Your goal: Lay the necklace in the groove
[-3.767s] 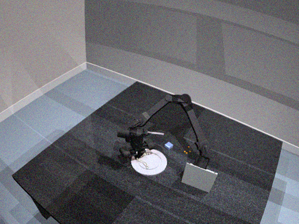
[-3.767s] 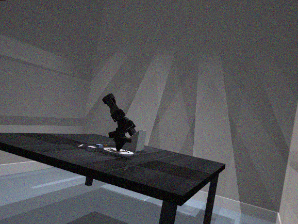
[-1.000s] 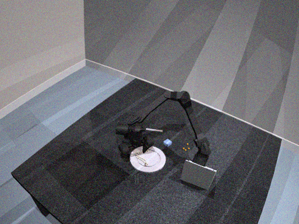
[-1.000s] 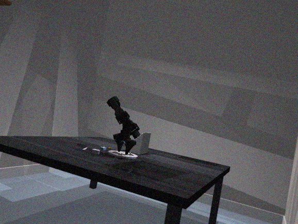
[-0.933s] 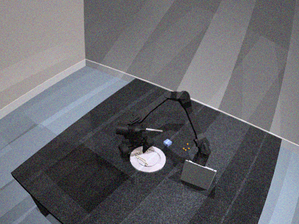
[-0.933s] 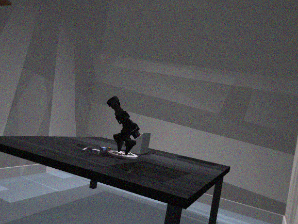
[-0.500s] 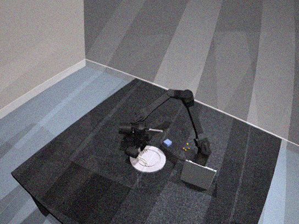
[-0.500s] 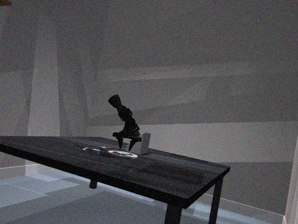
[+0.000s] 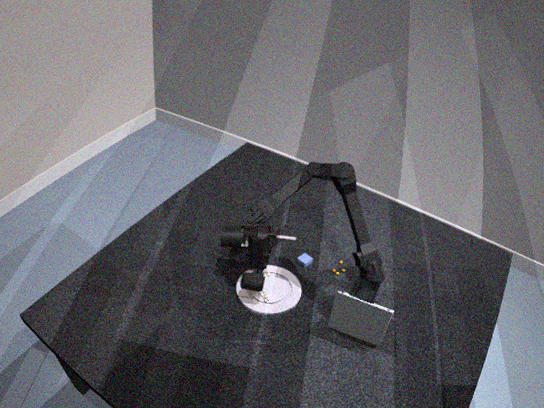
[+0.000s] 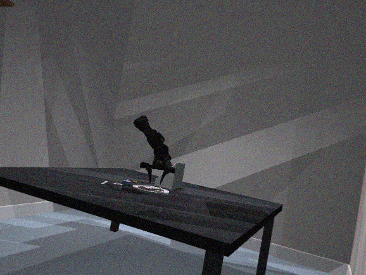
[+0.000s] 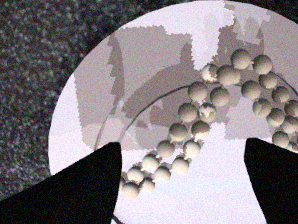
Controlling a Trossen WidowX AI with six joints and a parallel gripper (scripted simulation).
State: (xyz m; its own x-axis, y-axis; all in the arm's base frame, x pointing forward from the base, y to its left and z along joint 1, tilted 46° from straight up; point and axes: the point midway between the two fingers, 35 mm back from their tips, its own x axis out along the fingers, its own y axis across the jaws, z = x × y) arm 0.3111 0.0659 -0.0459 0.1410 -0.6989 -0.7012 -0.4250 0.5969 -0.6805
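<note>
The round white bead board (image 9: 293, 299) (image 10: 166, 192) (image 11: 62, 145) lies on the dark table, with a thin dark groove line showing in the wrist view. The pearl bead necklace (image 9: 265, 297) (image 11: 197, 91) lies bunched on it in a doubled row, running from lower left to the top and down to the right in the wrist view. It crosses the groove line near the top, and much of it lies inside that line. My gripper (image 10: 155, 184) (image 11: 183, 151) is open, partly spread, just above the board with the left strand in view between its fingertips. The near parts of the necklace are hidden by the fingers.
A blue block (image 9: 305, 259) (image 10: 127, 180) and several small orange pieces (image 9: 343, 270) lie behind the board. A white stick (image 9: 288, 238) (image 10: 104, 182) lies farther back. A grey upright panel (image 9: 361, 318) (image 10: 179, 176) stands close to the board's side.
</note>
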